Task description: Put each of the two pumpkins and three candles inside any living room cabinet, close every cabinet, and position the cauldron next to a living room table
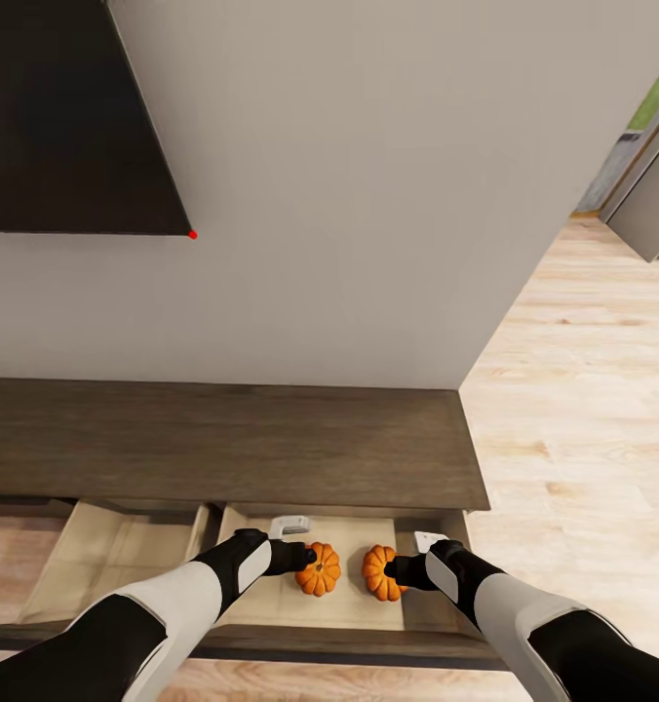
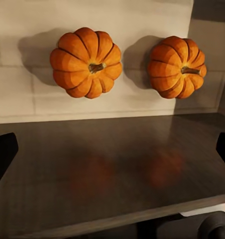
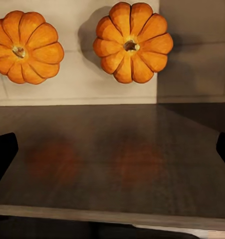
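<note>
A: Head view?
B: Two pumpkins (image 1: 318, 570) (image 1: 380, 572) lie in the open drawer (image 1: 349, 609) of the TV cabinet (image 1: 222, 444), left hand (image 1: 305, 558) and right hand (image 1: 396, 570) beside them; grip unclear.

A: Left wrist?
B: Both pumpkins (image 2: 85, 62) (image 2: 177, 66) beyond the drawer front (image 2: 112, 174), fingers (image 2: 2, 154) spread wide, empty.

A: Right wrist?
B: The same pair (image 3: 25, 53) (image 3: 132, 42), fingers (image 3: 1, 155) wide apart.

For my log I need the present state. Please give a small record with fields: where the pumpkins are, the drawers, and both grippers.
pumpkins: two, side by side, apart, on the beige floor of the open right drawer; left pumpkin, right pumpkin
cabinet: low dark-brown unit against the wall
drawers: right drawer and left drawer both pulled out
left gripper: fingers apart, holding nothing, above the drawer
right gripper: fingers apart, holding nothing, above the drawer
candles: none in the drawers as seen
</note>
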You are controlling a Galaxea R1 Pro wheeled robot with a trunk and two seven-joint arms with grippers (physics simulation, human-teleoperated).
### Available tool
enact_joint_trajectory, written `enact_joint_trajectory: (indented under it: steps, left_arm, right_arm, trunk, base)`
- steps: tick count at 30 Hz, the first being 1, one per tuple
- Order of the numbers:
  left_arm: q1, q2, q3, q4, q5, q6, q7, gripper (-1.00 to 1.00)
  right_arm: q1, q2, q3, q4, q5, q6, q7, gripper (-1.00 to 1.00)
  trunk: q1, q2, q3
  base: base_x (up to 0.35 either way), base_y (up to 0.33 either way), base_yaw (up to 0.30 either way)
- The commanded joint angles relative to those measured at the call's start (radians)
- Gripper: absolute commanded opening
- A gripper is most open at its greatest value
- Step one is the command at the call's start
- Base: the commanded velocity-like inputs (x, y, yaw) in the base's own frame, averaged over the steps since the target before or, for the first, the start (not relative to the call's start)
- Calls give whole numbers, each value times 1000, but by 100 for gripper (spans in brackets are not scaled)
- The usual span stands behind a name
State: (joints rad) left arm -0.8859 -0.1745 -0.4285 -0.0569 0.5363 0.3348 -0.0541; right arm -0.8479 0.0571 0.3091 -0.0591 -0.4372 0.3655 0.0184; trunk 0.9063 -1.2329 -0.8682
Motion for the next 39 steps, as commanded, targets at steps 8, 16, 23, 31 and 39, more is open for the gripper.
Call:
enact_joint_trajectory:
  steps: [8,16,23,31,39]
  left_arm:
    - [-1,0,-9,1,8,3,-1,100]
    - [-1,0,-8,1,8,3,-1,100]
    - [-1,0,-9,1,8,4,-1,100]
    - [-1,0,-9,2,8,4,-1,100]
    - [-1,0,-9,1,8,4,-1,100]
  right_arm:
    - [0,0,8,-1,-6,4,2,100]
    - [0,0,8,-1,-6,4,2,100]
    - [0,0,8,-1,-6,4,2,100]
    - [0,0,8,-1,-6,4,2,100]
    - [0,0,8,-1,-6,4,2,100]
  trunk:
    - [-31,56,25]
    - [-61,112,50]
    - [-88,161,72]
    - [-119,217,97]
    - [-150,273,122]
  base:
    - [0,0,0]
    - [0,0,0]
    - [0,0,0]
    - [0,0,0]
    - [0,0,0]
